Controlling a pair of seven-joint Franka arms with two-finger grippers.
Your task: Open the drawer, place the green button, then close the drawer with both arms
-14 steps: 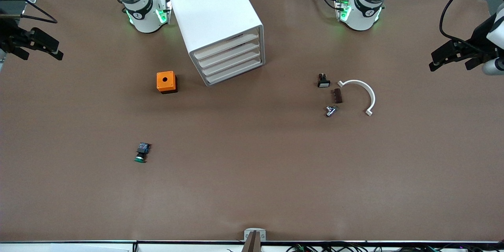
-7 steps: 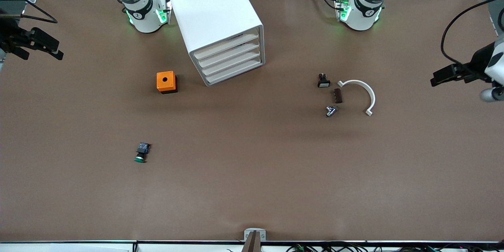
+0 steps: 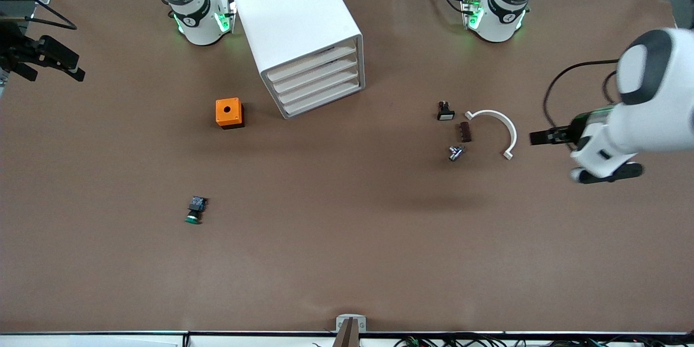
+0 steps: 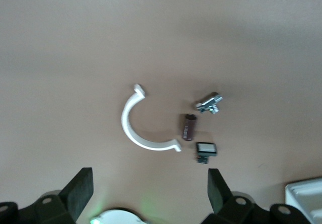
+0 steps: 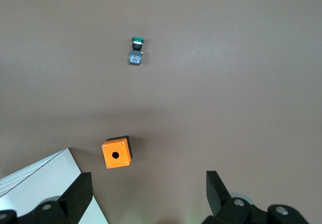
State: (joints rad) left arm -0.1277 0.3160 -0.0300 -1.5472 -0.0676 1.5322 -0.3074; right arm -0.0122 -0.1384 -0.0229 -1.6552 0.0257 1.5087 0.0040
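The white cabinet (image 3: 295, 21) stands near the right arm's base, with all four tray drawers (image 3: 317, 84) shut. The button (image 3: 194, 210), with a green cap and a black-and-blue body, lies on the brown table nearer the front camera than the orange box (image 3: 229, 113). It also shows in the right wrist view (image 5: 136, 51). My right gripper (image 3: 56, 76) hangs open and empty over the right arm's end of the table, its fingers (image 5: 78, 194) wide apart. My left gripper (image 3: 542, 138) is open and empty, over the table beside the white arc; its fingers (image 4: 216, 189) are wide apart.
A white arc piece (image 3: 503, 118), a brown part (image 3: 464, 132), a metal part (image 3: 455, 152) and a black part with a white cap (image 3: 445, 111) lie together toward the left arm's end. They also show in the left wrist view, around the arc (image 4: 146, 126).
The left arm has swung in from the table's end and lowered, bringing its gripper toward the white arc and small parts. The right gripper has barely moved. Nothing on the table has moved.
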